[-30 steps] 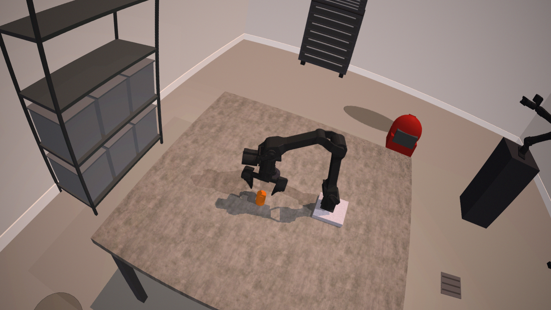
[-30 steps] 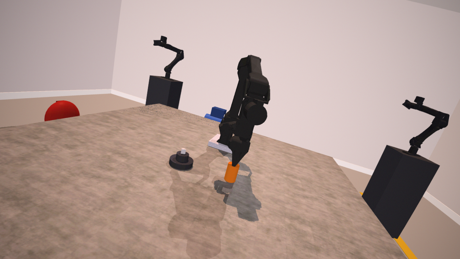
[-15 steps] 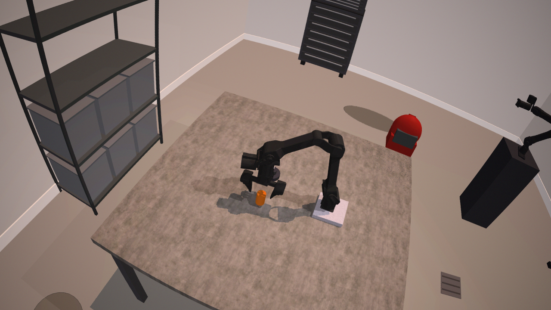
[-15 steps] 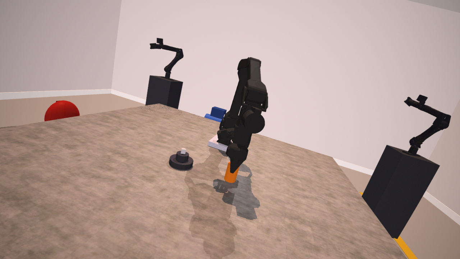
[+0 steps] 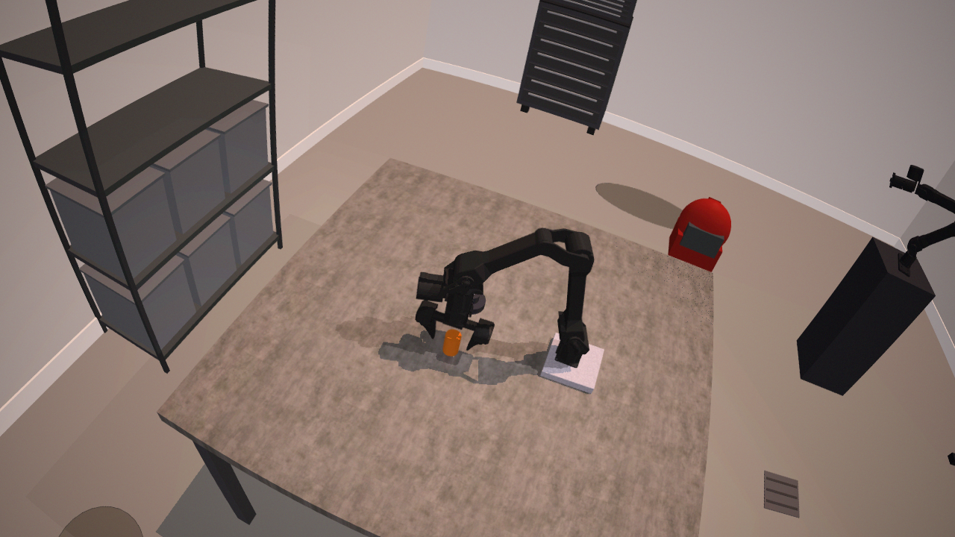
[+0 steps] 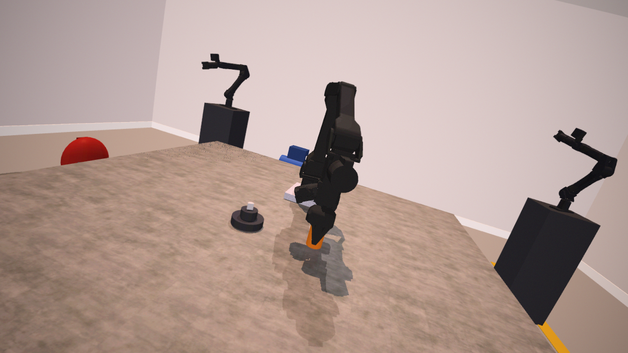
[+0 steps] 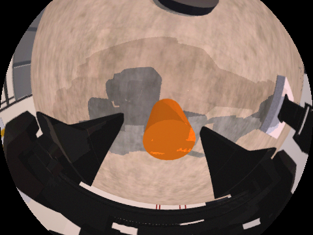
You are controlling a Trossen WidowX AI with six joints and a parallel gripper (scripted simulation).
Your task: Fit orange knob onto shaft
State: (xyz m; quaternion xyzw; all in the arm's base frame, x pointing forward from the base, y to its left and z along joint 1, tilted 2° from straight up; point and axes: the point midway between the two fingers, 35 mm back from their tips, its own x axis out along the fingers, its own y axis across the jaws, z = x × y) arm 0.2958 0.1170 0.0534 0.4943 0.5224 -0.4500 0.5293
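Wrist view: orange knob (image 5: 451, 343) (image 6: 314, 246) (image 7: 169, 140), upright on table (image 5: 320, 427) (image 6: 153, 263) (image 7: 176, 183).
Lies between black gripper's (image 5: 451, 340) (image 6: 314, 243) (image 7: 162, 121) fingers, which stand wide apart, gripping nothing.

The knob (image 5: 451, 342) (image 6: 313, 246) (image 7: 169, 140) is standing on the desk (image 5: 401, 441) (image 6: 175, 285) (image 7: 147, 176), between the end effector's (image 5: 451, 342) (image 6: 314, 243) (image 7: 162, 121) fingers; in exterior view, the pedestal (image 5: 478, 303) (image 6: 247, 222) (image 7: 192, 8) is sitting left, bearing the shaft (image 6: 250, 206).
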